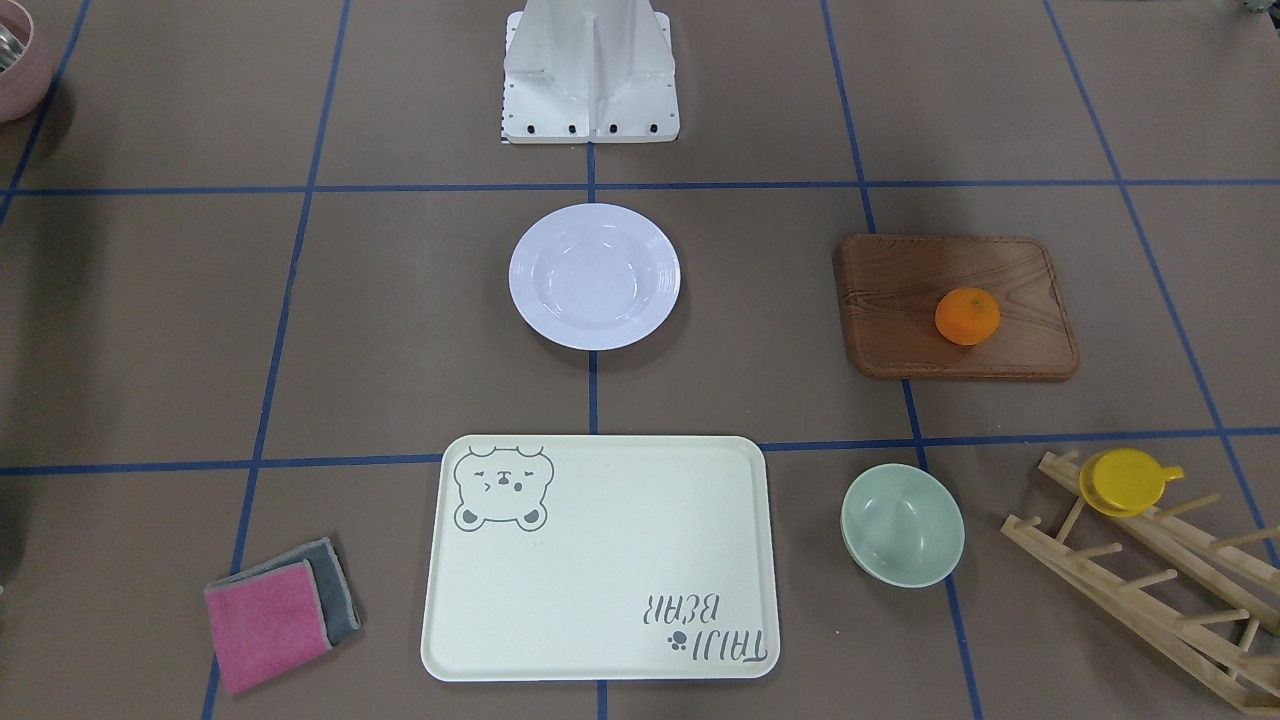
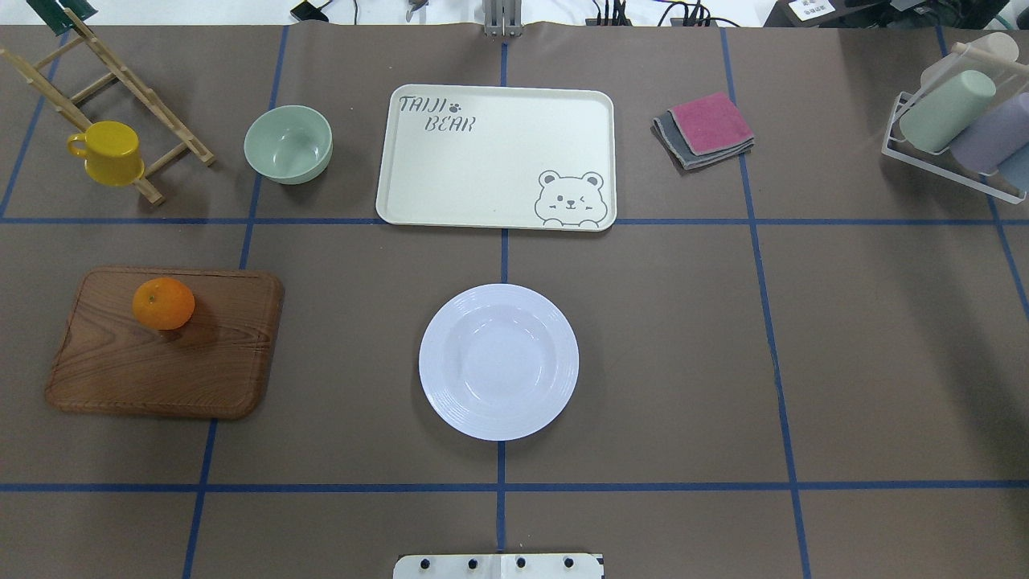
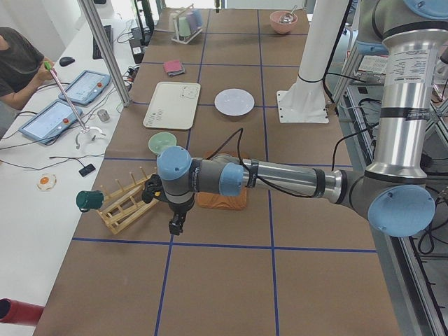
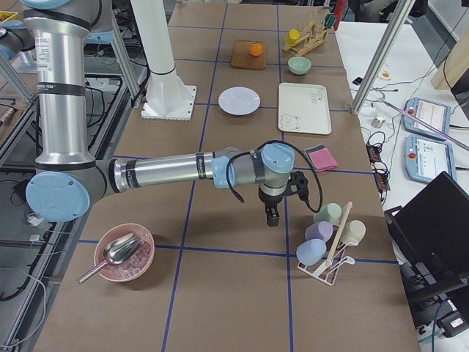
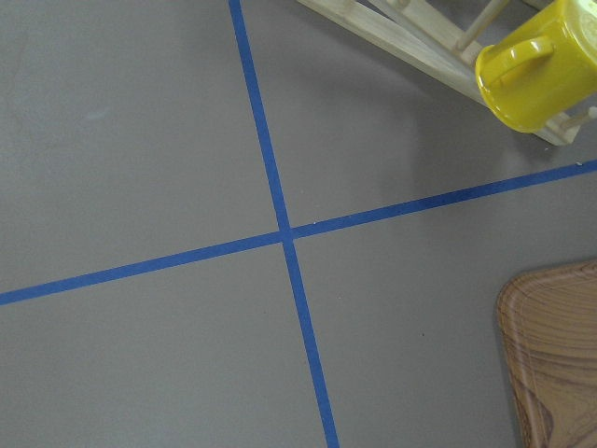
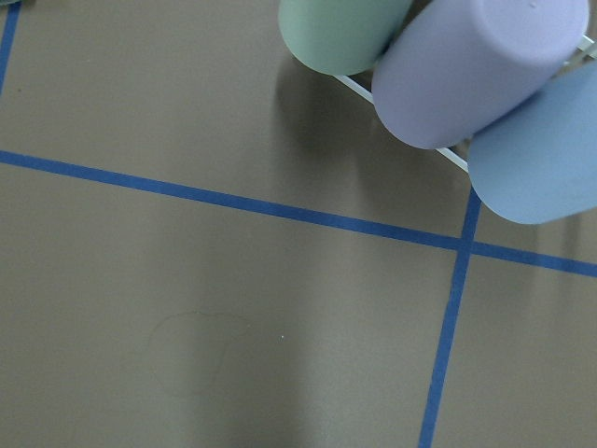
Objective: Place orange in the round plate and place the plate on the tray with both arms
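At the job's opening step, my left gripper and right gripper hang above the table at opposite ends, pincers spread wide open, the orange resting on the wooden board, well apart from the empty round plate and the tray; next, I judge, my left must reach for the fruit.

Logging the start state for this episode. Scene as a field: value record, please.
orange: on the wooden board, robot's left side
round plate: empty, on bare table, centre
tray: empty, beyond the plate
left gripper: above the table near the wooden rack; open
right gripper: above the table near the cup rack; open
other: green bowl, yellow cup on the wooden rack, folded cloths
progress: no step done yet
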